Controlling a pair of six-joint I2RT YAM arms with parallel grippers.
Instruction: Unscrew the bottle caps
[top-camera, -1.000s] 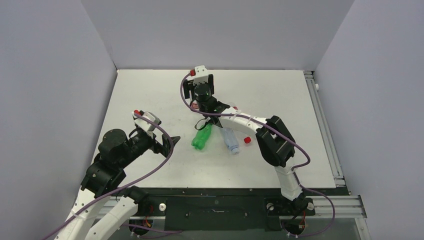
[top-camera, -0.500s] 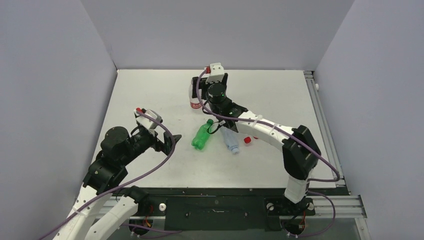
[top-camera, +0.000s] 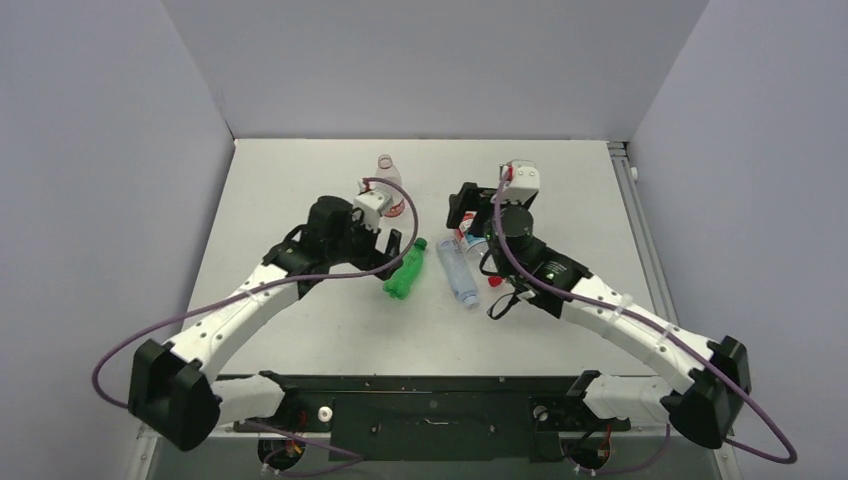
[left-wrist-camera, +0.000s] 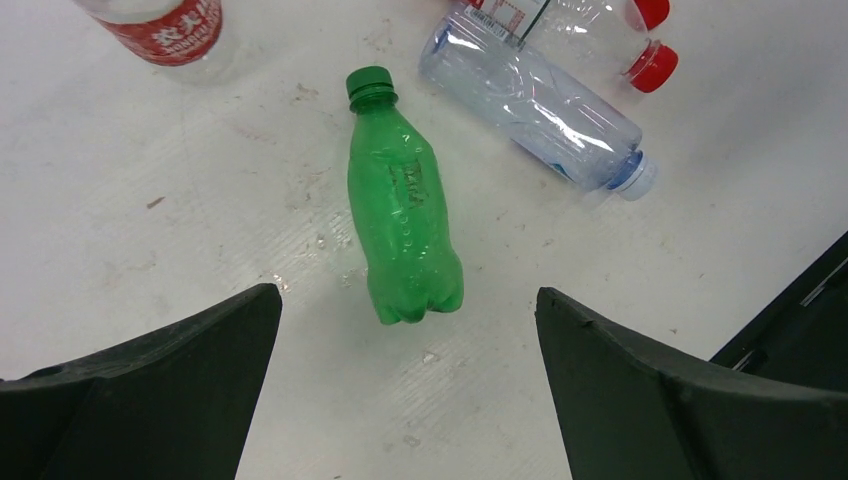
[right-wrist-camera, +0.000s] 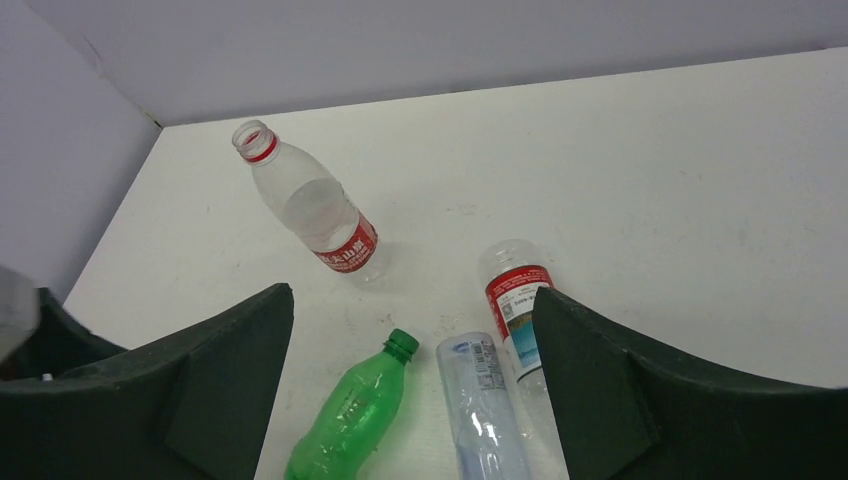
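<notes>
A clear red-label bottle (top-camera: 388, 188) stands upright at the back, its neck open with only a red ring (right-wrist-camera: 255, 140). A green bottle (top-camera: 404, 272) with its green cap (left-wrist-camera: 370, 85) on lies at the middle. A pale-blue bottle (top-camera: 458, 275) with a whitish cap (left-wrist-camera: 637, 175) lies to its right. A second red-label bottle (right-wrist-camera: 515, 295) lies beyond it, with two red caps (left-wrist-camera: 655, 65) by its neck. My left gripper (top-camera: 397, 243) is open above the green bottle's base (left-wrist-camera: 408, 390). My right gripper (top-camera: 466, 218) is open and empty over the lying bottles (right-wrist-camera: 412, 400).
Grey walls (top-camera: 420, 70) close the table on the left, back and right. An aluminium rail (top-camera: 650, 260) runs along the right edge. Purple cables trail from both arms.
My left arm has swung from the near left to the middle, over the green bottle. My right gripper has left the upright bottle and moved right and nearer.
</notes>
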